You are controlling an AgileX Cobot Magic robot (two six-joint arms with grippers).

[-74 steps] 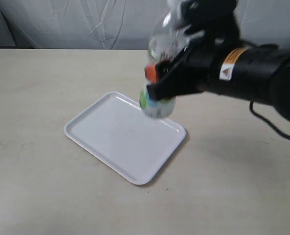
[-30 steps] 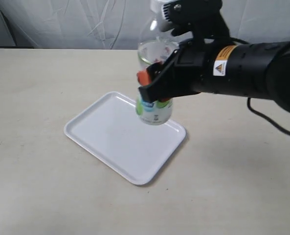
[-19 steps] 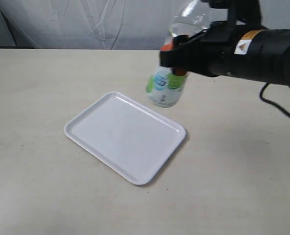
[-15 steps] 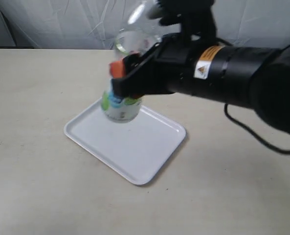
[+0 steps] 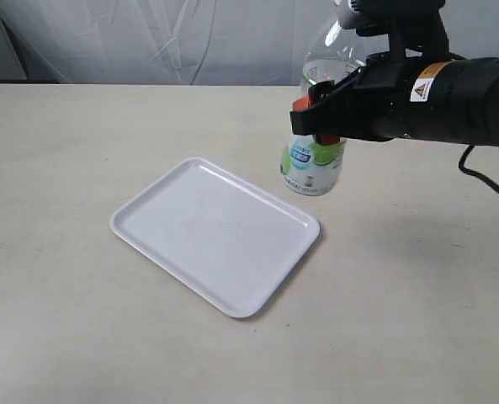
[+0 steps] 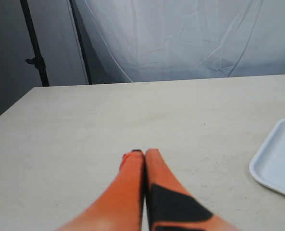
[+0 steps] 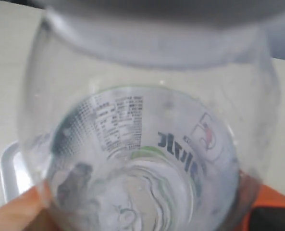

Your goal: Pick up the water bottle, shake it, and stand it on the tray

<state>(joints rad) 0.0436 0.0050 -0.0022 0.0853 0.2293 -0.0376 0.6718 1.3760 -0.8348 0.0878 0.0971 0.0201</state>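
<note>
A: Where the counter [image 5: 81,353] lies nearest the camera, what is entered first?

B: Item one: beige counter, bare at the near edge. Item two, next back: one white tray [image 5: 207,231], flat on the counter, set cornerwise, with a low rim and rounded corners, nothing on it.

A: And the bottle?

B: Item three: one clear bottle [image 5: 314,164] with a white, green and blue label, roughly upright with a slight lean. It shows just past the tray's far right corner, beside the tray and not over it. The right jaws grip it about the middle. Its top is partly hidden behind the black right arm [image 5: 451,97], which enters from the right. Its base hangs clear above the counter.

A: State of the right jaws?

B: Clamped on the bottle. The right wrist view looks down through its clear body, with an orange finger [image 7: 17,214] pressed to each side and a corner of the tray showing beyond.

A: Left jaws?

B: Together, nothing between. The two orange fingers [image 6: 154,168] touch along their length above bare counter, well apart from the bottle. One tray corner shows at the edge of that view.

A: Farthest back?

B: Item four: white cloth backdrop [image 5: 190,38], creased. Item five: one black stand pole [image 6: 33,48] beside it.
</note>
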